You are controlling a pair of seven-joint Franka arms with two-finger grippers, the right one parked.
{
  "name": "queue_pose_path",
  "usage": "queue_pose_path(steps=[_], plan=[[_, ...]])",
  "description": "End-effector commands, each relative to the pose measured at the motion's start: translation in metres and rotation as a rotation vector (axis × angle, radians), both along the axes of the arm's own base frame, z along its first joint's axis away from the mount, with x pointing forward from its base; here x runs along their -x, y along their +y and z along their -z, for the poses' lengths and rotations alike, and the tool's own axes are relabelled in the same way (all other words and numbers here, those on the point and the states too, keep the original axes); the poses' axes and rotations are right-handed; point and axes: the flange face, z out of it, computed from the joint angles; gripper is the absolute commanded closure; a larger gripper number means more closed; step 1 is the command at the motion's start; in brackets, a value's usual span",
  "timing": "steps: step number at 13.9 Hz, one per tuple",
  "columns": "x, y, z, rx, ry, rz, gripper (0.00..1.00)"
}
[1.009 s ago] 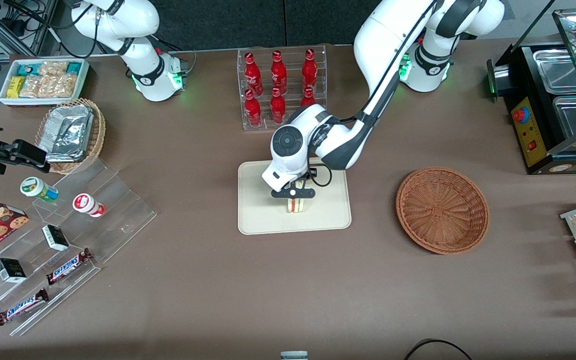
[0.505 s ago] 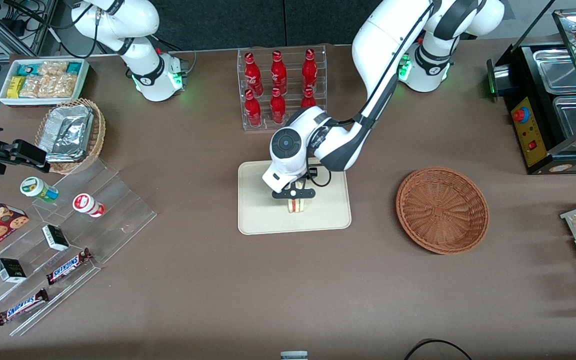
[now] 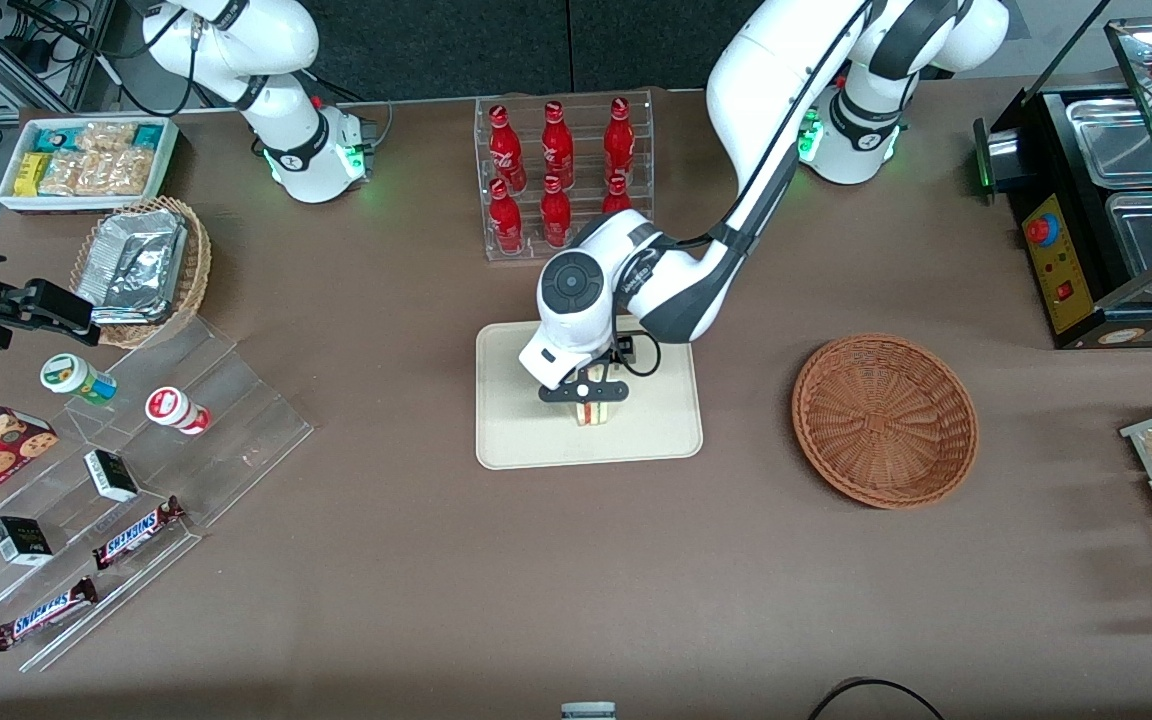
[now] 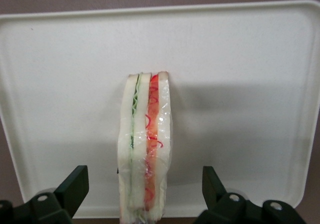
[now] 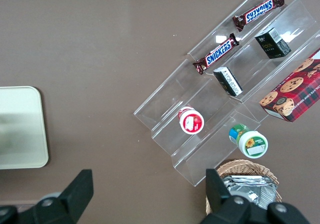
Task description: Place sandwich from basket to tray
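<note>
The sandwich (image 3: pixel 592 413) stands on its edge on the cream tray (image 3: pixel 516 440), wrapped in clear film, with its green and red filling showing in the left wrist view (image 4: pixel 145 134). My left gripper (image 3: pixel 584 398) is right above it, open, with a black finger (image 4: pixel 75 186) on each side of the sandwich and a clear gap to both. The tray also shows in the left wrist view (image 4: pixel 240 84). The reddish-brown wicker basket (image 3: pixel 884 420) sits beside the tray, toward the working arm's end, and holds nothing.
A clear rack of red bottles (image 3: pixel 561 175) stands farther from the front camera than the tray. A clear stepped shelf with snacks (image 3: pixel 116 480), a small basket with foil trays (image 3: pixel 141 265) and a white snack bin (image 3: pixel 86 160) lie toward the parked arm's end. A food warmer (image 3: pixel 1116 200) is at the working arm's end.
The left arm's wrist has shifted very slightly toward the parked arm's end. The sandwich stays in the same spot on the tray.
</note>
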Motion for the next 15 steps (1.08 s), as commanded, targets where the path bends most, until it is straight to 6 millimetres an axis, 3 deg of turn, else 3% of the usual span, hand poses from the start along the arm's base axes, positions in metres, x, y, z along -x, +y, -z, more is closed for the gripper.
queue_pose_path(steps=[1, 4, 7, 9, 15], plan=[[-0.019, 0.023, -0.033, -0.019, -0.022, 0.058, 0.00], [-0.036, 0.057, -0.058, -0.032, 0.012, 0.168, 0.00], [-0.060, 0.106, -0.088, -0.053, 0.041, 0.185, 0.00], [-0.084, 0.151, -0.114, -0.051, 0.029, 0.174, 0.00], [-0.104, 0.281, -0.154, -0.025, 0.043, 0.204, 0.00]])
